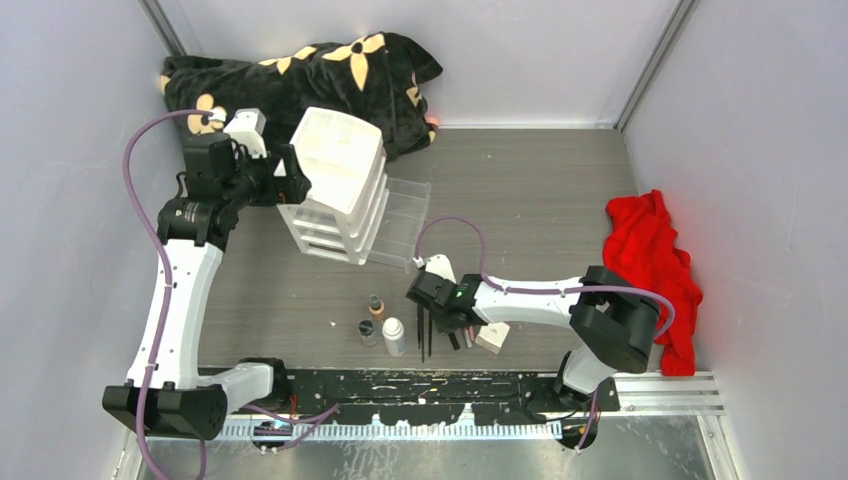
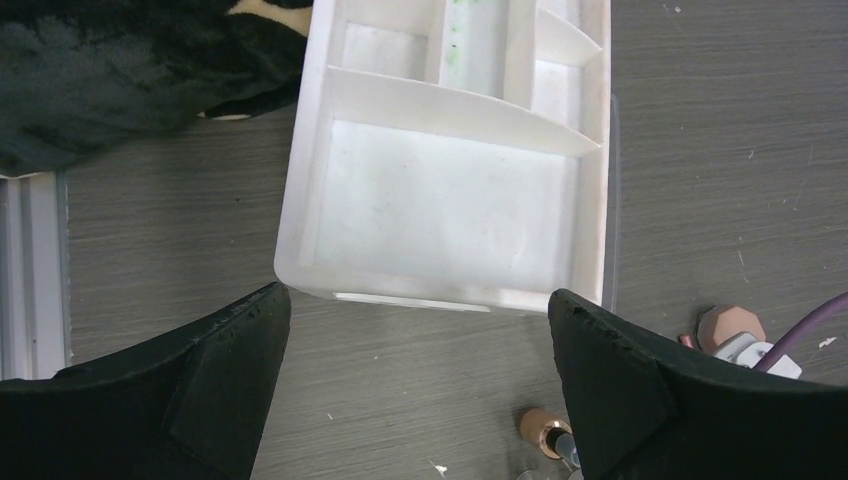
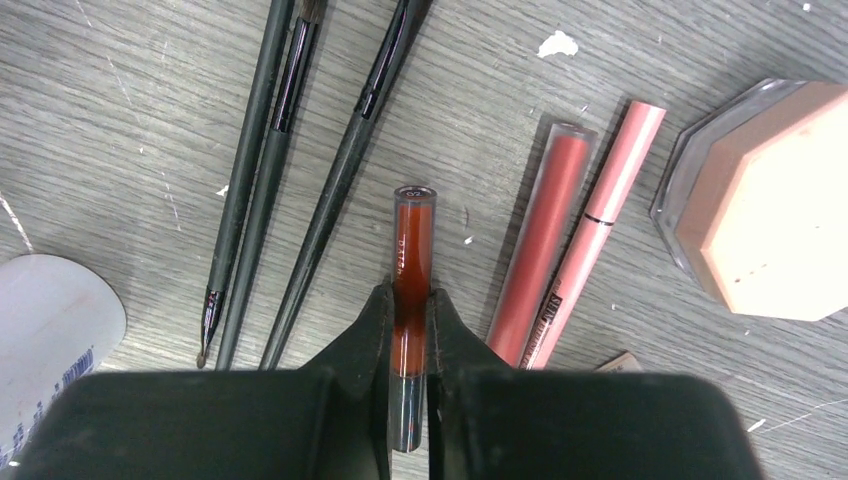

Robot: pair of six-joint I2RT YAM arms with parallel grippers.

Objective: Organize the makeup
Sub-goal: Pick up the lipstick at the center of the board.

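Observation:
My right gripper point(image 3: 410, 300) is shut on a red lip-gloss tube point(image 3: 411, 240), low at the table among the makeup. Three thin black sticks point(image 3: 255, 180) lie left of it. Two pink-red tubes point(image 3: 548, 240) and the pink-brown octagonal compact point(image 3: 775, 200) lie to its right. In the top view this gripper point(image 1: 440, 312) is right of the white bottle point(image 1: 394, 336), the small clear jar point(image 1: 368, 331) and the tan dark-capped bottle point(image 1: 376, 306). A white cube point(image 1: 492, 338) sits by its wrist. My left gripper point(image 2: 420, 330) is open and empty, high beside the white drawer box point(image 1: 340, 180).
The drawer box's top tray point(image 2: 450, 200) has divided compartments, and clear drawers point(image 1: 400, 225) stick out on its right side. A black flowered cloth point(image 1: 300, 80) lies at the back left. A red cloth point(image 1: 650, 265) lies at the right. A metal rail point(image 1: 440, 385) runs along the near edge.

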